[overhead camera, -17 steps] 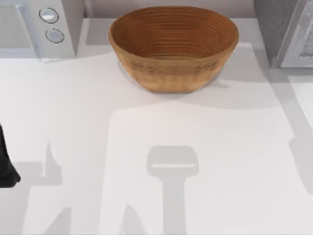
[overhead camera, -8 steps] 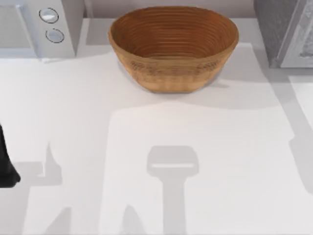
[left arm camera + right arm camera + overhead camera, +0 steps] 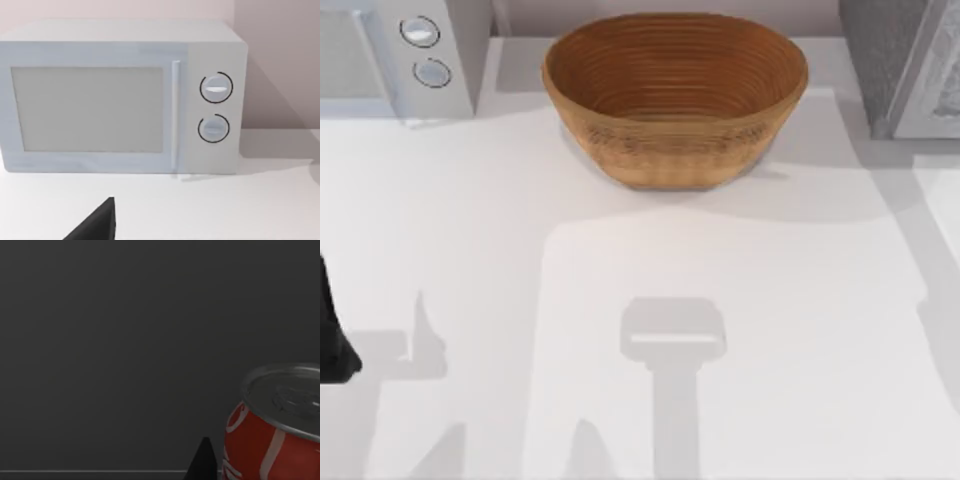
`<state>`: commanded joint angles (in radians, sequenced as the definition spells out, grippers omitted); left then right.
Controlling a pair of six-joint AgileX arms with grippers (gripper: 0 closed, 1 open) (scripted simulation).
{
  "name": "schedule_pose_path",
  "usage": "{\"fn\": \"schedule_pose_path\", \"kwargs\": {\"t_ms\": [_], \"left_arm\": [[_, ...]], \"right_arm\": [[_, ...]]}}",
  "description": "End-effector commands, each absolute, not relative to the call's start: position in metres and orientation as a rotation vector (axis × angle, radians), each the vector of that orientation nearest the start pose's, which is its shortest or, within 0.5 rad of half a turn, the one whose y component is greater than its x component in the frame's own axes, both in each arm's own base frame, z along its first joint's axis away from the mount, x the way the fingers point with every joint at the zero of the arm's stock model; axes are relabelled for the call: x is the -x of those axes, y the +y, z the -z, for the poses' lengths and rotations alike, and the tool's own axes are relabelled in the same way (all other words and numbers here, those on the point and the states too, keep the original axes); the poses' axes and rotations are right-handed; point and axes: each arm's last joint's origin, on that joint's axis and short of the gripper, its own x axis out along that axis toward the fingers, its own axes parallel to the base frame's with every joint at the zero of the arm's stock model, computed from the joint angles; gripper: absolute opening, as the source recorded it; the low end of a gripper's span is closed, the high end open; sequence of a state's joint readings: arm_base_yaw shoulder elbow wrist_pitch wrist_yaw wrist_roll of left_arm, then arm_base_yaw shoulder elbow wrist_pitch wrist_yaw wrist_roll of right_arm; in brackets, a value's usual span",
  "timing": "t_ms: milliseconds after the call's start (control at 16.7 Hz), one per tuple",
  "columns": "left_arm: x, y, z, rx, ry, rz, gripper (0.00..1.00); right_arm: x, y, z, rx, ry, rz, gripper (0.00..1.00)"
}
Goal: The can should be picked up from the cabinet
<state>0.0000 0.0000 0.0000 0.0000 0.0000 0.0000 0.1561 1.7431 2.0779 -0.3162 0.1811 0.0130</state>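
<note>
Red with a silver lid, the can [image 3: 272, 432] stands upright against the cabinet's [image 3: 110, 340] dark wall, just beside a right fingertip [image 3: 202, 462]. Whether the right jaws are wide or narrow cannot be told. The left arm [image 3: 332, 340] sits parked at the tabletop's [image 3: 470, 230] left edge.

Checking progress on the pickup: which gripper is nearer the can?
Right. The right gripper is close beside the red can in the dark cabinet; the left gripper faces the microwave, at the table's left.

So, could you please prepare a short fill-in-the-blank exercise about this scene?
1. The woven brown basket stands at the ___ edge of the white table.
2. The white microwave oven has ___ round dials.
3. The red can with the silver lid stands upright inside a ___ cabinet.

Missing words: far; two; dark
</note>
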Motion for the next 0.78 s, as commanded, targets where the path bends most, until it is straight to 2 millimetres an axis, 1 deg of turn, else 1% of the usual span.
{"fn": "schedule_pose_path", "kwargs": {"t_ms": [120,240,480,540,600,660,780], "left_arm": [[-0.106,-0.001,-0.16,0.0,0.0,0.0,1.0],[-0.106,-0.001,-0.16,0.0,0.0,0.0,1.0],[-0.106,-0.001,-0.16,0.0,0.0,0.0,1.0],[-0.106,-0.001,-0.16,0.0,0.0,0.0,1.0],[-0.106,-0.001,-0.16,0.0,0.0,0.0,1.0],[-0.106,-0.001,-0.16,0.0,0.0,0.0,1.0],[-0.106,-0.001,-0.16,0.0,0.0,0.0,1.0]], "right_arm": [[-0.347,0.064,-0.513,-0.001,-0.021,0.005,0.0],[-0.313,0.065,-0.525,0.0,-0.019,0.004,0.0],[-0.245,0.063,-0.542,-0.001,-0.017,0.002,0.0],[-0.233,0.062,-0.543,0.0,-0.015,0.002,0.0],[-0.226,0.061,-0.544,0.0,-0.012,0.003,0.0],[-0.222,0.06,-0.544,0.001,-0.01,0.003,0.0],[-0.222,0.06,-0.544,0.001,-0.01,0.003,0.0]]}}
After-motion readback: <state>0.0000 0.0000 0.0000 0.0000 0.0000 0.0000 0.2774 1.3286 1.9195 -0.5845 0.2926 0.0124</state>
